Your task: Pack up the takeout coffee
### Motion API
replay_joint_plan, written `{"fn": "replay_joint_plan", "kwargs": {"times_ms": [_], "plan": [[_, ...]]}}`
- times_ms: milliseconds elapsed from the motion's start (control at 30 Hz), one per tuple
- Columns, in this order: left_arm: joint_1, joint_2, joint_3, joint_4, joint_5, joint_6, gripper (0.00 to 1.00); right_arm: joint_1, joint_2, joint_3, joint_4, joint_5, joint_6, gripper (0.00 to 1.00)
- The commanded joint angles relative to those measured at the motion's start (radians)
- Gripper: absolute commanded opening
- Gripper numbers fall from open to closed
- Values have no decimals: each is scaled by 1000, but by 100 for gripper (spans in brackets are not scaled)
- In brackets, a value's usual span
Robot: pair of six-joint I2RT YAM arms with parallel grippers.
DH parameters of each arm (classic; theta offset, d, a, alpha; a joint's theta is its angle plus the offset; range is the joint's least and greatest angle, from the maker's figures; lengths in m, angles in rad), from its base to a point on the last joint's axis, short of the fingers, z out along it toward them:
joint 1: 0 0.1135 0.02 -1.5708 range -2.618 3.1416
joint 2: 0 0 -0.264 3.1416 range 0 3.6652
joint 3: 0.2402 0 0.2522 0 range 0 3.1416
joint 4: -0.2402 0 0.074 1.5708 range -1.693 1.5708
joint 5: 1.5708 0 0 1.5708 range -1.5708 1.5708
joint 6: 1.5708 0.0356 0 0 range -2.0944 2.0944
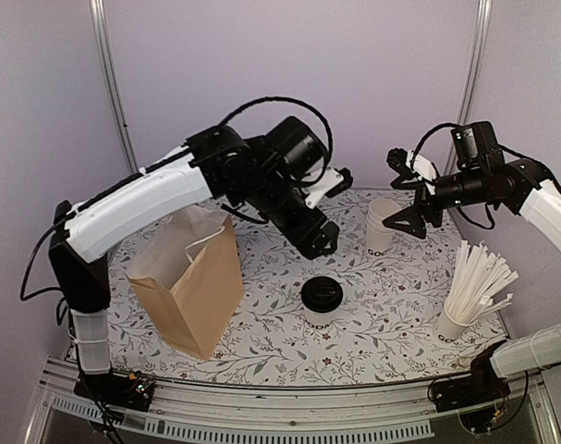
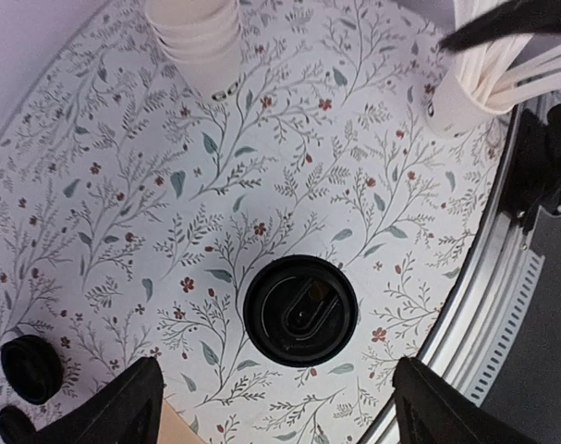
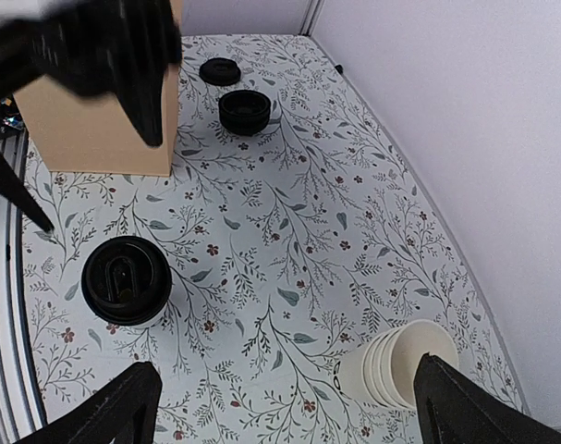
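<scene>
My left pincer (image 2: 275, 370) and right pincer (image 3: 286, 365) gape wide; one lidded coffee (image 1: 322, 301), one bag (image 1: 192, 282) at its nine o'clock

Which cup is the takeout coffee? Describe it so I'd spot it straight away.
On the floral table, find the brown paper bag standing at the left. Just right of it stands a small white cup on its own. It alone wears a round black lid; the stacked cups behind are lidless, and the far-right cup holds white sticks.
</scene>
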Motion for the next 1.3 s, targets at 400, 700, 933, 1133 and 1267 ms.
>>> {"fn": "replay_joint_plan", "kwargs": {"times_ms": [400, 700, 933, 1133, 1267], "plan": [[11, -553, -195, -114, -447, -263, 93, 208, 189, 102, -89, -109, -79, 99], [30, -845, -540, -51, -472, -408, 99, 400, 385, 177, -216, 65, -138, 92], [37, -980, -650, -8, -485, -439, 98, 434, 476, 211, -216, 157, -118, 93], [41, -1001, -674, -7, -497, -428, 98, 450, 530, 232, -242, 173, -108, 99], [44, -996, -690, -8, -496, -422, 98, 462, 563, 249, -252, 190, -100, 99]]}}
